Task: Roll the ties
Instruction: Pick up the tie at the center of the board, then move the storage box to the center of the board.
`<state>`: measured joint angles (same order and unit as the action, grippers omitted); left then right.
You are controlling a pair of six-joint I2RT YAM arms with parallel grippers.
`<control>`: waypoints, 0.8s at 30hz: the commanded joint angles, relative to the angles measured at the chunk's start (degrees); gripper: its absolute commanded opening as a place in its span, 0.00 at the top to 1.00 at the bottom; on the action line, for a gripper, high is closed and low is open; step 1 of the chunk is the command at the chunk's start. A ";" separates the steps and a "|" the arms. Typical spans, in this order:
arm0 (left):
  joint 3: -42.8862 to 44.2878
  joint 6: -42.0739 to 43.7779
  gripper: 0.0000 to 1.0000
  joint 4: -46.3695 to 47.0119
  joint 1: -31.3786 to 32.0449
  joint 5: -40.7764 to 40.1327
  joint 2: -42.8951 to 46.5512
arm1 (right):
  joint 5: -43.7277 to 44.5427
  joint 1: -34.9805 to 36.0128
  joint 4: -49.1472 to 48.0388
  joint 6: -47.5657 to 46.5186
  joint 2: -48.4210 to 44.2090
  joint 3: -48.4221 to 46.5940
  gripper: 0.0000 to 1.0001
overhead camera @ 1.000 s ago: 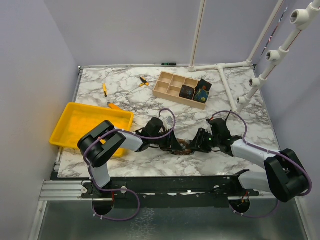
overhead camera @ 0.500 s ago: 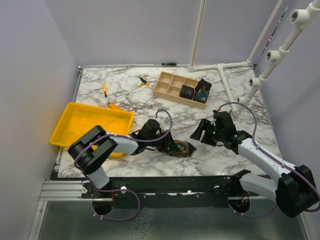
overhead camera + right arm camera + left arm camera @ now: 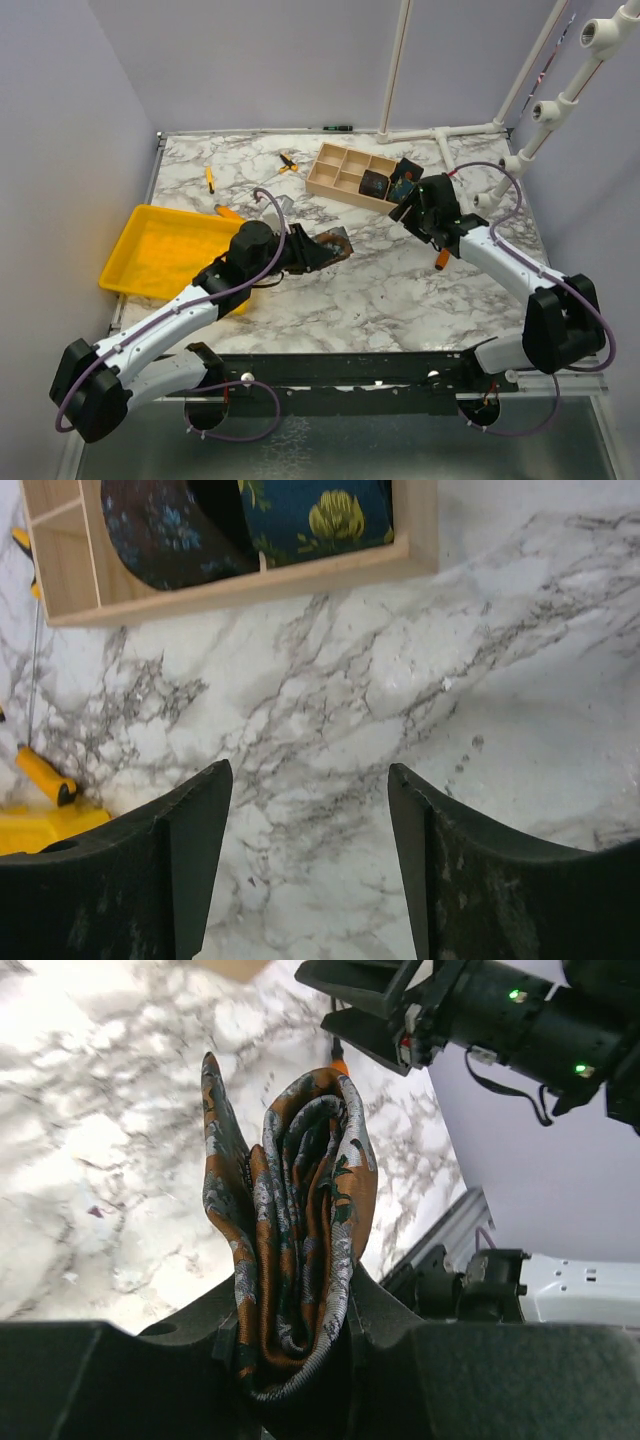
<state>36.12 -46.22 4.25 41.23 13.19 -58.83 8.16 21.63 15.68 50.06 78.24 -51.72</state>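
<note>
My left gripper [image 3: 322, 249] is shut on a rolled rust-brown mottled tie [image 3: 336, 242] and holds it above the table's middle. In the left wrist view the roll [image 3: 300, 1200] sits pinched between the fingers, its layers showing end-on. My right gripper [image 3: 408, 212] is open and empty, hovering just in front of the wooden organizer box [image 3: 338, 168]. In the right wrist view its fingers [image 3: 190, 850] are spread over bare marble. Two rolled dark ties lie in the box: one with blue print [image 3: 160, 530], one blue-green with a yellow flower [image 3: 320, 510].
A yellow tray [image 3: 165, 250] stands at the left. Orange-handled screwdrivers lie at the back left [image 3: 209, 178], by the box [image 3: 288, 162], beside the tray [image 3: 228, 211] and under the right arm [image 3: 441, 259]. White pipe frames stand at the back right.
My left gripper has lifted the rolled tie from the front middle and carried it back and left. My right gripper has let go of it and moved back toward the box.
</note>
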 commanded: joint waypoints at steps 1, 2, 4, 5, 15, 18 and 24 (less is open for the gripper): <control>3.75 4.85 1.00 -12.33 -0.75 -9.05 4.61 | 9.89 -0.71 -3.08 0.80 5.76 -5.60 0.33; 3.86 4.99 1.00 -13.13 -0.79 -9.72 5.30 | 11.19 -0.94 -3.30 0.06 7.27 -6.41 0.33; 3.87 5.39 1.00 -14.35 -0.80 -10.31 6.58 | 12.12 -2.15 -4.00 -1.62 9.51 -7.73 0.33; 3.74 5.43 1.00 -14.82 -0.87 -10.71 7.11 | 11.96 -3.38 -4.43 -2.57 10.65 -8.38 0.33; 2.82 6.48 1.00 -16.58 -0.98 -12.02 11.51 | 11.76 -9.33 -10.76 -8.26 14.79 -11.47 0.32; 2.66 6.70 1.00 -16.64 -0.98 -12.05 11.55 | 11.84 -10.46 -9.19 -7.57 17.97 -15.77 0.32; 2.61 6.92 1.00 -16.64 -0.98 -11.71 11.34 | 12.12 -11.23 -6.27 -5.93 25.06 -24.09 0.34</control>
<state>39.05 -40.38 -12.60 40.56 2.48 -47.99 18.46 11.27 8.27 43.42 98.80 -71.22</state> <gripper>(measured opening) 0.286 0.662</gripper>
